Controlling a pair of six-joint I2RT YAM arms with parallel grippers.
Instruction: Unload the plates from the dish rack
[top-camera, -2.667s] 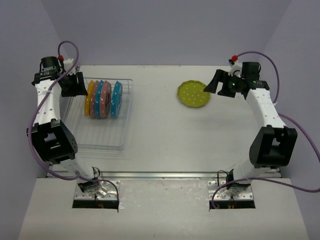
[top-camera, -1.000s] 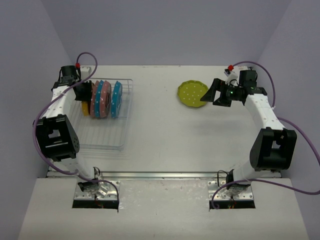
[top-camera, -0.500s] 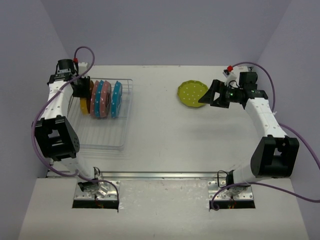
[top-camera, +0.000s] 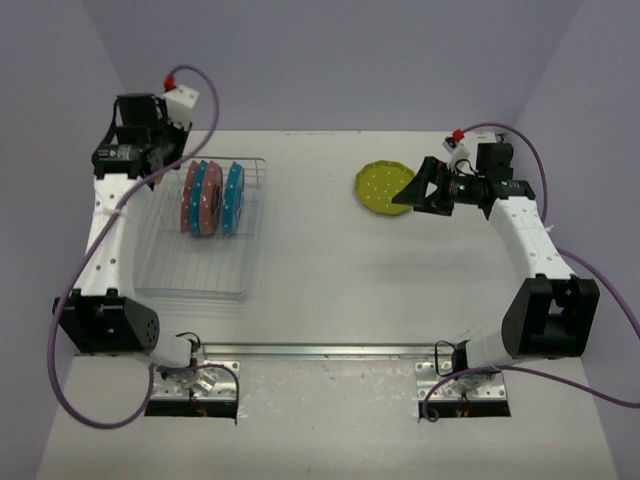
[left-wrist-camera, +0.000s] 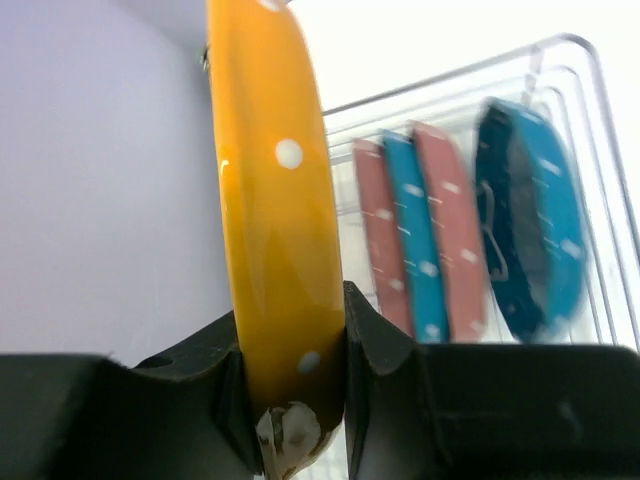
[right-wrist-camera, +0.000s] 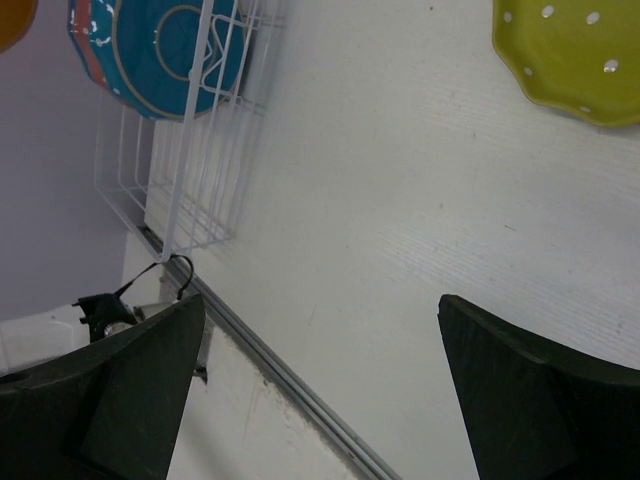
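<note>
My left gripper (left-wrist-camera: 292, 310) is shut on the rim of an orange dotted plate (left-wrist-camera: 270, 200) and holds it upright, above the far left corner of the dish rack (top-camera: 200, 275). In the top view the left gripper (top-camera: 135, 160) hides that plate. Several pink and blue plates (top-camera: 210, 197) stand on edge in the rack. A yellow-green plate (top-camera: 385, 187) lies flat on the table at the far right. My right gripper (top-camera: 420, 190) hangs open just beside it with nothing between its fingers, as the right wrist view of that gripper (right-wrist-camera: 322, 300) also shows.
The purple side wall stands close to the left of the raised plate. White table (top-camera: 330, 250) stretches between the rack and the yellow-green plate. The table's metal front rail (right-wrist-camera: 290, 385) runs along its front edge, well in front of the right gripper.
My left arm has risen and drawn back, lifting the orange plate up out of the rack. The right gripper has shifted slightly left, staying open.
</note>
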